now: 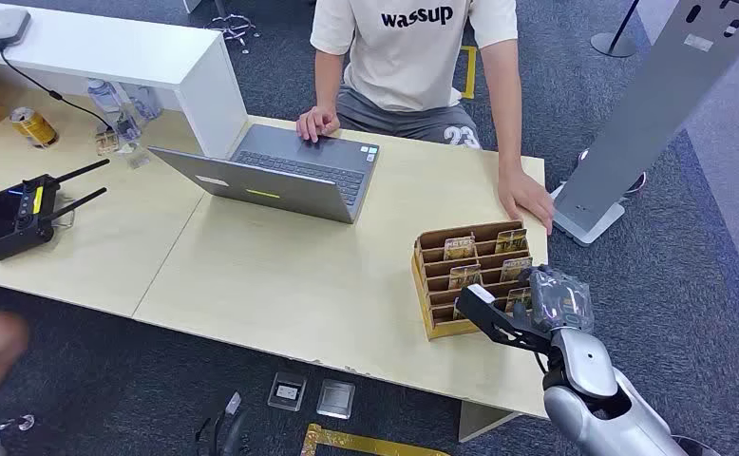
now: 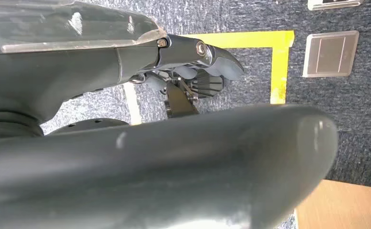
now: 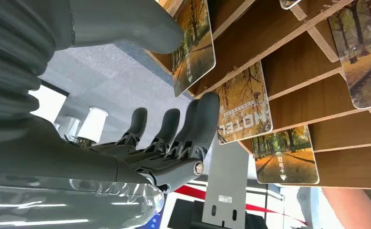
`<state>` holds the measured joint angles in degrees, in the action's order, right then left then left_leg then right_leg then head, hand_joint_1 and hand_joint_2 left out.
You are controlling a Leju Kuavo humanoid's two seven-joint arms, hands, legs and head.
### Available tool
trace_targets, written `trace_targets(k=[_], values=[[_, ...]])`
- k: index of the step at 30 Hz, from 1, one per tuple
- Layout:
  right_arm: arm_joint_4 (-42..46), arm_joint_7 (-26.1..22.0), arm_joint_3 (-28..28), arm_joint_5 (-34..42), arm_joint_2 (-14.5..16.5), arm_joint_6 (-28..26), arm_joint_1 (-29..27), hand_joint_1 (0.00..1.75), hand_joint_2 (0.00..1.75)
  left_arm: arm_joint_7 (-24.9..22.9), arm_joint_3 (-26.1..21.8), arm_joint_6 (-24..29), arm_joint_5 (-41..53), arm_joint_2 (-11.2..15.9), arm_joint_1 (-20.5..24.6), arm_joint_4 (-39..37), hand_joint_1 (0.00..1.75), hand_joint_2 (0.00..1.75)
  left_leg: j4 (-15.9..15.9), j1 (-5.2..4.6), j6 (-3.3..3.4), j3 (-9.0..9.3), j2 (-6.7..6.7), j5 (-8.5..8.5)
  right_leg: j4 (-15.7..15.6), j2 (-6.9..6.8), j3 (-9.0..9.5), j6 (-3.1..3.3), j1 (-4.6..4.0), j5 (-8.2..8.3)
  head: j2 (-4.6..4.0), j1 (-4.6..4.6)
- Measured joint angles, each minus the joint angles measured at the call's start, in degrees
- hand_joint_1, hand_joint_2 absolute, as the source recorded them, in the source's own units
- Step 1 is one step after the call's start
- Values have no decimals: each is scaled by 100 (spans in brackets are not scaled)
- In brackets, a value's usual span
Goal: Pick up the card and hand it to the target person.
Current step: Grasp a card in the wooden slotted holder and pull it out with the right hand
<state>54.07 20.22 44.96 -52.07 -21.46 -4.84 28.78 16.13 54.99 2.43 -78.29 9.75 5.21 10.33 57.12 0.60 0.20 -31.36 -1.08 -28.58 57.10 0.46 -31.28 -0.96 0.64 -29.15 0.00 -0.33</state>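
Head view: the right hand [image 1: 551, 304] is reaching in from 5 o'clock and hovering at the near right corner of the card rack [image 1: 432, 285], which is sitting on the counter [image 1: 280, 275] at roughly 4 o'clock from the laptop [image 1: 280, 176]. Cards [image 1: 460, 249] are standing in the rack's stepped slots. A person [image 1: 413, 57] is standing at 12 o'clock, one hand [image 1: 316, 122] resting on the laptop, the other hand [image 1: 529, 199] lying flat on the counter just beyond the rack. A remote controller [image 1: 19, 217] is lying at 9 o'clock; a can [image 1: 33, 126] is standing at 10 o'clock.

Left wrist view: the left hand [image 2: 183, 62] is hanging over carpet marked with yellow tape [image 2: 279, 62]. Its fingers [image 2: 221, 62] are curling inward, holding nothing.

Right wrist view: the right hand's fingers [image 3: 200, 124] are extending toward the rack, spread, gripping nothing. One fingertip is touching the edge of a card printed HOTEL [image 3: 243, 105]. The thumb [image 3: 126, 28] is lying against the face of a neighbouring card [image 3: 193, 47]. Neither card is lifted; both are sitting in their slots.
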Motion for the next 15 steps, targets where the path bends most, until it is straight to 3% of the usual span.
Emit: trace_targets(k=[15], values=[[-89,1,4,101,15,-3,9,90,175,-18,0,0,-15,3,0,0,0,0,0,0,0,0,0,0,0,0,0,0,0,0,0,0]])
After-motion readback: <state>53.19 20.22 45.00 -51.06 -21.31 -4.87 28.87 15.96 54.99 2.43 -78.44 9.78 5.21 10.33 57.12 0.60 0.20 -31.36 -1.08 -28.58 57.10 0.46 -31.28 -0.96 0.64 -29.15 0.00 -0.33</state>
